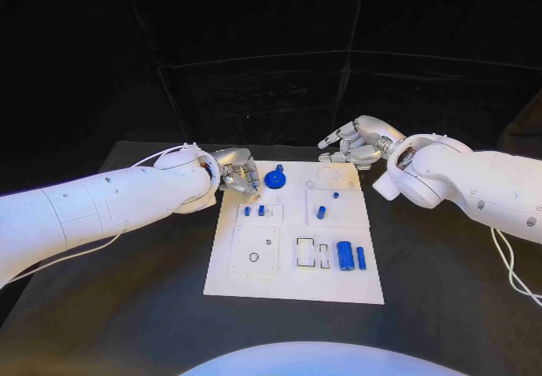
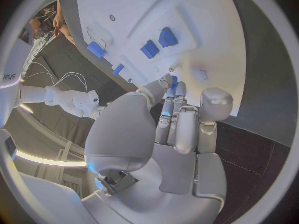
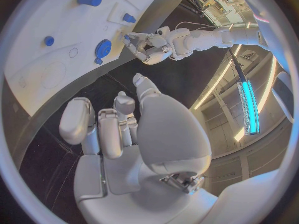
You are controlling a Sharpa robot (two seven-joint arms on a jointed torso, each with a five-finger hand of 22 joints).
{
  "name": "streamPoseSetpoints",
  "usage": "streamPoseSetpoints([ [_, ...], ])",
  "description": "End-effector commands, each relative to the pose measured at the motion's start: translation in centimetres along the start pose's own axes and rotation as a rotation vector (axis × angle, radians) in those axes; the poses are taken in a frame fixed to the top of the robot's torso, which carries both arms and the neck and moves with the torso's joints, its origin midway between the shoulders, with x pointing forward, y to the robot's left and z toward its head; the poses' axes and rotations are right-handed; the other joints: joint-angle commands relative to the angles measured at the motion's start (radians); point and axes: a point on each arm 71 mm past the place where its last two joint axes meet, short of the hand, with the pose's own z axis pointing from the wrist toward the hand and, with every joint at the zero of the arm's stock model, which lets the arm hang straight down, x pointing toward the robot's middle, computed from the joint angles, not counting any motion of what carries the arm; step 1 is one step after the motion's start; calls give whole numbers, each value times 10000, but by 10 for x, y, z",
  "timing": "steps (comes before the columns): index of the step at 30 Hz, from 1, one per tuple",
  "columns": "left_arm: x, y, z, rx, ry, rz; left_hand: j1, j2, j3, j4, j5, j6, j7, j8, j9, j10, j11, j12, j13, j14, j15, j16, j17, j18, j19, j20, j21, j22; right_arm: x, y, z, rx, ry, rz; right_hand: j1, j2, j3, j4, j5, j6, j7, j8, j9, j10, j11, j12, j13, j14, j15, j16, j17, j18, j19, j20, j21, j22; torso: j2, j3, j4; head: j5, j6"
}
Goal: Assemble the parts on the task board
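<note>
- While the room behind stays dark, we see a black desk (image 1: pixel 135 313) carrying the white task board (image 1: pixel 296 274) at its middle, long side running away from us.
- Near the board's far left corner we make out a blue gear (image 1: pixel 276 181) with a small knob just beyond it; the right wrist view shows the same gear (image 3: pixel 103 48) lying flat on the board.
- Our left hand (image 1: pixel 237 174) sits at the board's far left edge, just beside the gear, fingers (image 2: pixel 176 115) curled in together with their tips down over the board. A sliver of blue shows between the fingertips in the left wrist view, but we cannot tell whether it is pinched or merely lies behind them.
- Our right hand (image 1: pixel 355 142) hovers beyond the board's far right corner, fingers (image 3: pixel 102 129) loosely bent and apart, holding nothing.
- Recesses on the board hold small pieces: two short blue pegs (image 1: pixel 254 210) stand side by side in the left middle square, and a taller and a shorter one stand in the right middle square.
- Toward the near right, a thick blue cylinder (image 1: pixel 345 255) and a thin blue bar (image 1: pixel 362 258) lie side by side, next to an outlined rectangular slot.
- Fine markings and small holes on the board are too small for us to read.
</note>
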Motion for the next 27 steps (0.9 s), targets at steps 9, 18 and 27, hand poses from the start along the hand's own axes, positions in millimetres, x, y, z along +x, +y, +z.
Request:
streamPoseSetpoints([
  [9,6,1,3,-187,476,-73,-52,-75,56,10,24,50,22,-86,-3,65,45,-54,6,332,14,53,-17,-178,-16,0,38,12,0,2,0,-123,-6,-14,5,134,14,5,47,-61,-5,66,-3,-50,-5,34,-13,586,-13,-37,641,90,-34,6,-18,-3,-3,14,-13,-6,-20],
  [18,9,-2,5,-183,570,-72,-65,-84,53,13,24,53,20,-92,-3,70,44,-63,6,331,14,51,-24,-177,-18,1,35,10,0,2,0,-124,-6,-13,5,134,14,5,47,-61,-5,66,-3,-50,-5,34,-13,586,-13,-37,641,90,-34,6,-18,-3,-7,9,-10,-9,-16],
  [27,12,-6,6,-231,673,-63,-83,-95,49,18,24,53,19,-103,-3,74,44,-77,6,329,14,51,-28,-172,-27,2,16,-11,0,2,0,-129,0,-12,5,134,14,5,47,-61,-5,66,-3,-50,-5,34,-13,586,-13,-37,641,90,-34,6,-18,-3,1,12,-12,-13,-17],
])
